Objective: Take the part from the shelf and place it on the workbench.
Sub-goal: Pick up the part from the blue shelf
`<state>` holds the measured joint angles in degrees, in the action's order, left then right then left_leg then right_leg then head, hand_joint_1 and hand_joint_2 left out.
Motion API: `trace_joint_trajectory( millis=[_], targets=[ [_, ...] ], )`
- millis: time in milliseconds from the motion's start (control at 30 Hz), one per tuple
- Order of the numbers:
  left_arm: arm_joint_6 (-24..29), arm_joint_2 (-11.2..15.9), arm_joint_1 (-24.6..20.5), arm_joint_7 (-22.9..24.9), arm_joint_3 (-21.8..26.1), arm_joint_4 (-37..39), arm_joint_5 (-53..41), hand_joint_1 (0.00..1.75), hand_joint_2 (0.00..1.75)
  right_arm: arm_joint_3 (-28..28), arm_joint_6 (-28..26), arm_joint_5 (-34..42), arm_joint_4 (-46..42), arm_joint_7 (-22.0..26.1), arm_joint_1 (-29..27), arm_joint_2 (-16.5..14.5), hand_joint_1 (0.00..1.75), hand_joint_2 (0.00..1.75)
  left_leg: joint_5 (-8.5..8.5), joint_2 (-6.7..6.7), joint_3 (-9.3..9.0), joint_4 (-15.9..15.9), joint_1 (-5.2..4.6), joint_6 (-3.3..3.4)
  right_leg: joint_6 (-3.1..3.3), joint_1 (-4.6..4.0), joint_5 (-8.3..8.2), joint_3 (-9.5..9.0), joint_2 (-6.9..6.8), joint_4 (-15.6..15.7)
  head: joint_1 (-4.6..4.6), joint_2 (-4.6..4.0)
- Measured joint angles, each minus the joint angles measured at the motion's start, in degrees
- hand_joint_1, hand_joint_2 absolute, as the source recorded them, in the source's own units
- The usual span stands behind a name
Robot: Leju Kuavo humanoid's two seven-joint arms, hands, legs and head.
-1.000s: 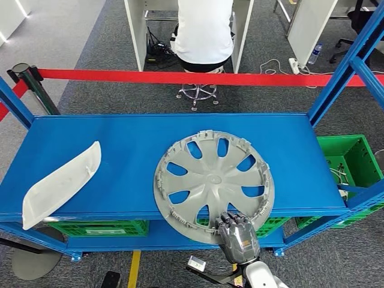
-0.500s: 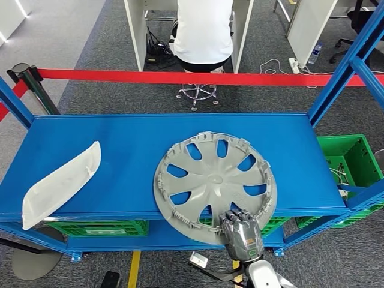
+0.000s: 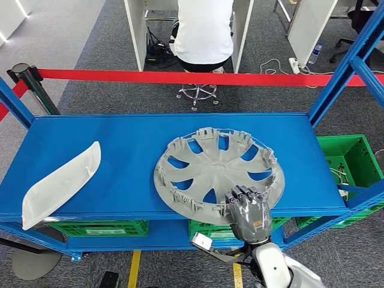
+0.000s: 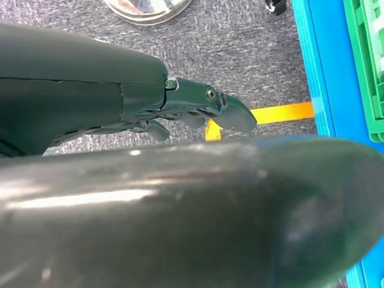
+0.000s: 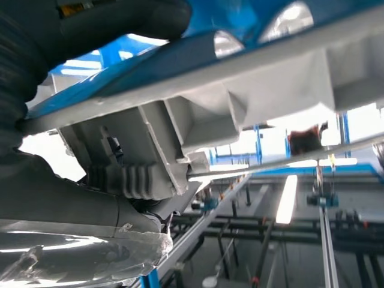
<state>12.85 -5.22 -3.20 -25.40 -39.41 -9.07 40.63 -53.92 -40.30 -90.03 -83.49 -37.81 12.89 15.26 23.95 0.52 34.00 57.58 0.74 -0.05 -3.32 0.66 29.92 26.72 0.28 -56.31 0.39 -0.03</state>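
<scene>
In the head view the grey wheel cover (image 3: 219, 174) lay on the blue shelf (image 3: 126, 150), inner side up, with its near edge over the front lip of the shelf and tilted up a little on the near right side. The right hand (image 3: 248, 215) gripped this near rim from below and in front, its fingers (image 3: 244, 193) curled over the edge. The right wrist view showed the upward-facing inner side of the rim (image 5: 254, 90) with its moulded clips, the thick grey thumb (image 5: 81, 210) pressed under it and a dark finger above it, so the rim was clamped between them. The left hand (image 4: 199, 108) appeared in the left wrist view, hanging over grey carpet (image 4: 254, 54) and a yellow floor line (image 4: 276, 113), with dark fingers nearly straight and holding nothing; a large blurred grey shape covered much of that picture and I could not tell what it was. A white curved panel (image 3: 61, 184) lay at the left end of the shelf, well apart from the cover. Green crates (image 3: 351, 159) stood on the lower level. Behind a red barrier tape (image 3: 181, 77) a person (image 3: 204, 30) in a white top sat, cut off by the picture's upper edge
</scene>
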Motion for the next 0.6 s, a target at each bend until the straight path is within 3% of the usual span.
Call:
trace_joint_trajectory(
  millis=[133, 200, 267, 367, 400, 467, 600],
  targets=[
    [0.2, 0.0, 0.0, -0.1, 0.0, 0.0, 0.1, 0.00, 0.00, 0.5, 0.0, 0.1, -2.7, 3.5, 0.4, 0.9, 1.75, 1.75, 0.00, 0.00, 0.00, 0.0, 0.00, 0.00, 0.00, 0.00, 0.00, 0.08, 0.00, 0.0, 0.01, -0.01],
    [0.5, -0.1, 0.1, -0.4, 0.0, 0.0, 0.2, 0.00, 0.87, 2.4, 0.0, 0.1, -4.8, 8.8, -0.8, 1.1, 1.75, 1.75, 0.00, 0.01, 0.01, 0.0, 0.00, 0.00, 0.00, 0.00, 0.00, 0.08, -0.02, 0.0, 0.01, -0.01],
    [1.1, -0.1, 0.1, -0.9, 0.0, 0.0, 0.2, 0.00, 1.75, 6.6, 0.0, 0.1, -7.8, 19.4, -4.0, -0.1, 1.75, 1.75, 0.01, 0.09, 0.03, 0.0, 0.01, 0.00, 0.01, -0.02, 0.02, 0.03, -0.12, 0.0, 0.02, 0.01],
    [2.0, -0.1, 0.3, -1.8, 0.0, 0.2, 0.5, 0.00, 1.75, 17.6, 0.0, 0.0, -13.5, 42.8, -11.6, -7.1, 1.75, 1.75, 0.01, 0.20, 0.09, 0.0, 0.01, 0.00, 0.05, -0.06, 0.06, -0.05, -0.24, 0.0, -0.01, 0.00],
    [2.2, -0.1, 0.4, -2.0, 0.0, 0.2, 0.7, 0.00, 1.75, 20.6, 0.0, 0.0, -15.1, 48.1, -13.6, -9.7, 1.75, 1.75, 0.01, 0.21, 0.09, 0.0, 0.02, 0.00, 0.08, -0.06, 0.09, 0.00, -0.25, 0.0, -0.03, -0.01],
    [2.3, -0.2, 0.4, -2.4, 0.0, 0.3, 1.0, 0.00, 1.75, 24.7, 0.0, 0.0, -17.9, 52.9, -16.2, -13.6, 1.75, 1.75, 0.04, 0.28, 0.04, -0.1, 0.07, -0.03, 0.21, -0.09, 0.23, 0.24, -0.37, 0.0, -0.01, 0.00],
    [2.4, -0.3, 0.4, -3.0, 0.0, 0.4, 1.0, 0.00, 1.75, 30.3, 0.1, 0.1, -21.6, 53.5, -19.2, -18.9, 1.75, 1.75, 0.08, 0.40, -0.02, -0.1, 0.10, -0.10, 0.32, -0.10, 0.37, 0.42, -0.45, 0.0, 0.01, -0.01]
  ],
)
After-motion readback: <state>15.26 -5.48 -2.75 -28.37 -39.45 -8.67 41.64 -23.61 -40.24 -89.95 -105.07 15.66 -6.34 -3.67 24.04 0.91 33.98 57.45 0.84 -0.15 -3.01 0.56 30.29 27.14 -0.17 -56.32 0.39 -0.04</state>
